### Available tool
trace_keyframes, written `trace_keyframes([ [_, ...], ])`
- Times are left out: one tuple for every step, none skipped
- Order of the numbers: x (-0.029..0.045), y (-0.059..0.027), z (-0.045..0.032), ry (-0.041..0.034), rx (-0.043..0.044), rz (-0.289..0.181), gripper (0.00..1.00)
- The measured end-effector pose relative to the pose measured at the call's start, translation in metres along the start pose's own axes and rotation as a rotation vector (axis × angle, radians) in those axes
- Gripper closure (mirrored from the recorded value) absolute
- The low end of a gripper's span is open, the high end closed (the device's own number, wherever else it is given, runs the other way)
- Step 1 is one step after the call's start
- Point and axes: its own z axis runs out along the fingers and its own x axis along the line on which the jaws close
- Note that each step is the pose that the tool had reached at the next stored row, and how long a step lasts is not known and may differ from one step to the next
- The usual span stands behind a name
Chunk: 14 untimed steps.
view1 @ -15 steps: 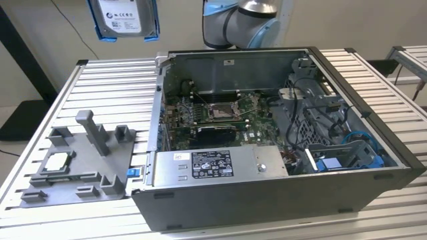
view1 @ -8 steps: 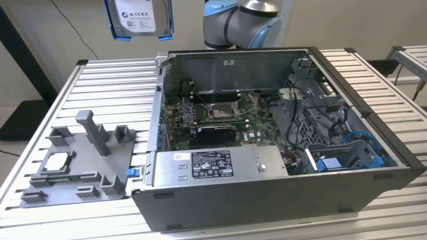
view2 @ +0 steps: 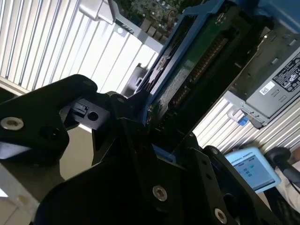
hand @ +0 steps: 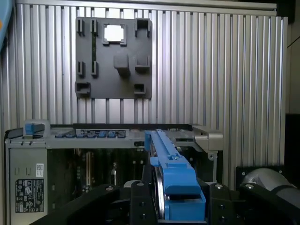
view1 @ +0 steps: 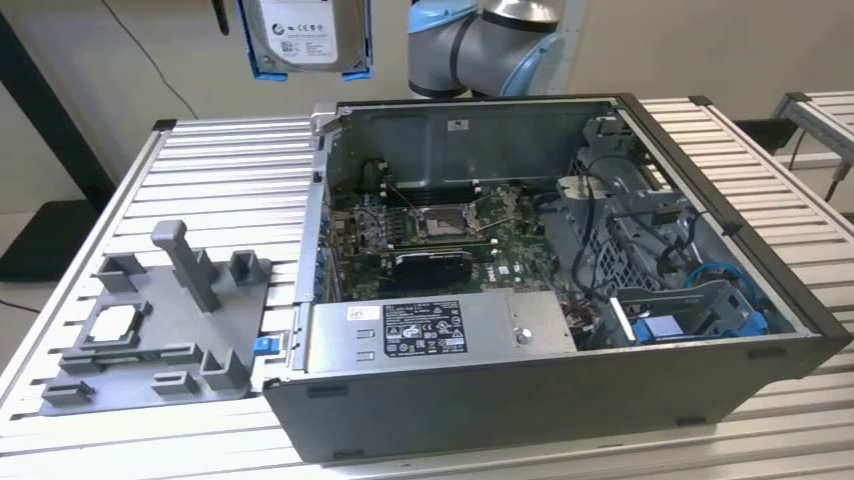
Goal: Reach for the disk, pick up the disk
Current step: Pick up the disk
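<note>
The disk (view1: 304, 35), a silver-grey drive with a white label in a bright blue bracket, hangs in the air high above the table, over the case's end on the exterior view's left. In the second wrist view the disk (view2: 187, 70) shows its green board and blue edge, and my gripper (view2: 145, 126) is shut on it with black fingers (view2: 117, 112) pressing its sides. In the first wrist view the blue bracket of the disk (hand: 171, 168) runs edge-on between the black fingers (hand: 140, 197) of my gripper (hand: 180, 206).
An open computer case (view1: 534, 400) stands on the slatted aluminium table (view1: 214, 170), with a motherboard, a power supply (view1: 427, 330) and a blue bay (view1: 661, 330) inside. A grey fixture plate (view1: 160, 330) holds a small silver chip (view1: 114, 320). The arm's base (view1: 481, 45) stands behind the case.
</note>
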Motion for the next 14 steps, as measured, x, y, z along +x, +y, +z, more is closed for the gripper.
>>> trace_keyframes([
  [0.0, -0.0041, 0.0, 0.0, 0.0, 0.0, 1.0],
  [-0.0001, -0.0086, 0.0, 0.0, 0.0, 0.0, 1.0],
  [-0.0002, -0.0132, 0.0, 0.0, 0.0, 0.0, 1.0],
  [-0.0003, -0.0176, -0.0001, -0.0001, 0.0001, 0.0, 1.0],
  [-0.0004, -0.0221, -0.0003, -0.0001, 0.0001, 0.0, 1.0],
  [-0.0005, -0.0267, -0.0004, 0.0, 0.0, 0.0, 1.0],
  [-0.0005, -0.0312, -0.0006, -0.0001, 0.0001, 0.0, 1.0],
  [-0.0006, -0.0357, -0.0007, -0.0001, 0.0001, 0.0, 1.0],
  [-0.0007, -0.0402, -0.0008, -0.0001, 0.0001, 0.0, 1.0],
  [-0.0008, -0.045, -0.001, 0.0, 0.0, 0.0, 1.0],
  [-0.0009, -0.0496, -0.0012, 0.0, 0.0001, 0.0, 1.0],
  [-0.0009, -0.054, -0.0013, 0.0, 0.0, 0.0, 1.0],
  [-0.001, -0.0586, -0.0014, 0.0, 0.0, 0.0, 1.0],
  [-0.0011, -0.0632, -0.0016, 0.0, 0.0, 0.0, 1.0],
])
